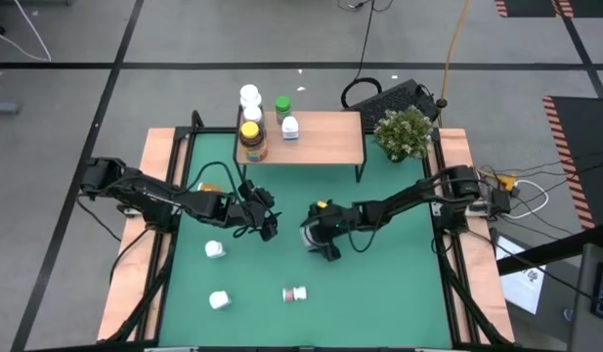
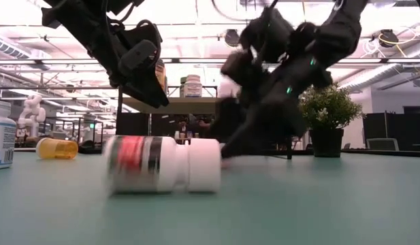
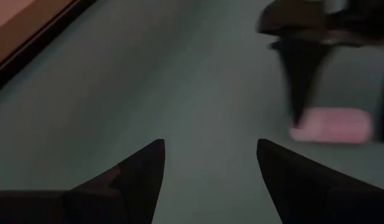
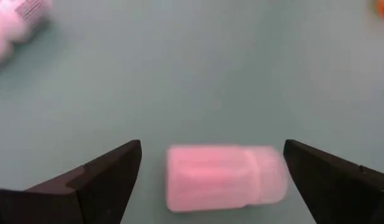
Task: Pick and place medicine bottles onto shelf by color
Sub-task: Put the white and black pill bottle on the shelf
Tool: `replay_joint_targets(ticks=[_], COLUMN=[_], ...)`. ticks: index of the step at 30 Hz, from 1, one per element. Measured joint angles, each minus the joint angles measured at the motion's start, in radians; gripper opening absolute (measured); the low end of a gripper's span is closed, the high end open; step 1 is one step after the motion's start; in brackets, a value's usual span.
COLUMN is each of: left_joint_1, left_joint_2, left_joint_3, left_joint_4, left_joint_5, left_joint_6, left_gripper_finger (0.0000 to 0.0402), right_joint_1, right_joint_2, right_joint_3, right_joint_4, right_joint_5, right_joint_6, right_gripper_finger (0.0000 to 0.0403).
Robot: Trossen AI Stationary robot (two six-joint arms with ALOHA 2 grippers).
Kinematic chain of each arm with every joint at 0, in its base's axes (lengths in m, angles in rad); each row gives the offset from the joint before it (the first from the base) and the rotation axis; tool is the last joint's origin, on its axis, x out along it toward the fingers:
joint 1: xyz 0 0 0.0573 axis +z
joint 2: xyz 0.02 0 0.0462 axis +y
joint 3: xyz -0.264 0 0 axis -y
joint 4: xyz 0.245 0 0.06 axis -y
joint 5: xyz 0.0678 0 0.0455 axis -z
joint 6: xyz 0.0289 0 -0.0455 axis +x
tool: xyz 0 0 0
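The wooden-topped shelf [image 1: 321,137] stands at the table's far side. It carries two white bottles [image 1: 250,102], an amber one with a yellow lid [image 1: 251,139], a green one [image 1: 282,106] and a small white one [image 1: 289,127]. My right gripper [image 1: 317,239] [image 4: 213,152] is open and low at mid-table, with a white bottle [image 4: 223,177] lying on its side between its fingers. My left gripper [image 1: 266,221] [image 3: 210,146] is open just to the left, above bare table. A red-labelled bottle [image 1: 295,293] [image 2: 162,163] lies on its side near the near edge. My right gripper's open fingers stand on either side of the lying white bottle, along its length, coming slanting down from the right. The bottle's cap end [image 4: 272,174] is close to one fingertip [image 4: 297,155]. I cannot tell whether it touches.
An orange bottle [image 1: 208,187] [image 2: 56,148] lies at the table's far left. Two white bottles [image 1: 215,249] [image 1: 219,299] sit in the near left part. A potted plant [image 1: 405,132] stands at the far right corner. The two grippers are close together at mid-table.
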Motion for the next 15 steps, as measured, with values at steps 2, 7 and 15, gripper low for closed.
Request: replay_joint_targets(ticks=[2, 7, 15], left_joint_1=[-0.006, -0.03, -0.028], left_joint_2=[0.0, 0.0, 0.018], left_joint_3=[0.0, 0.0, 0.0], left_joint_4=[0.0, 0.038, 0.158], left_joint_5=[0.0, 0.073, 0.084], left_joint_6=[-0.008, 0.004, 0.178], left_gripper_finger=[0.0255, 0.0255, 0.0255], right_joint_1=[0.012, 0.031, 0.046], right_joint_2=[-0.035, -0.137, -0.178], right_joint_3=[0.001, 0.001, -0.023], right_joint_4=[-0.007, -0.114, -0.124], right_joint_5=[-0.038, -0.04, -0.032], right_joint_6=[0.001, 0.061, 0.172], right_gripper_finger=[0.0386, 0.0378, 0.0354])
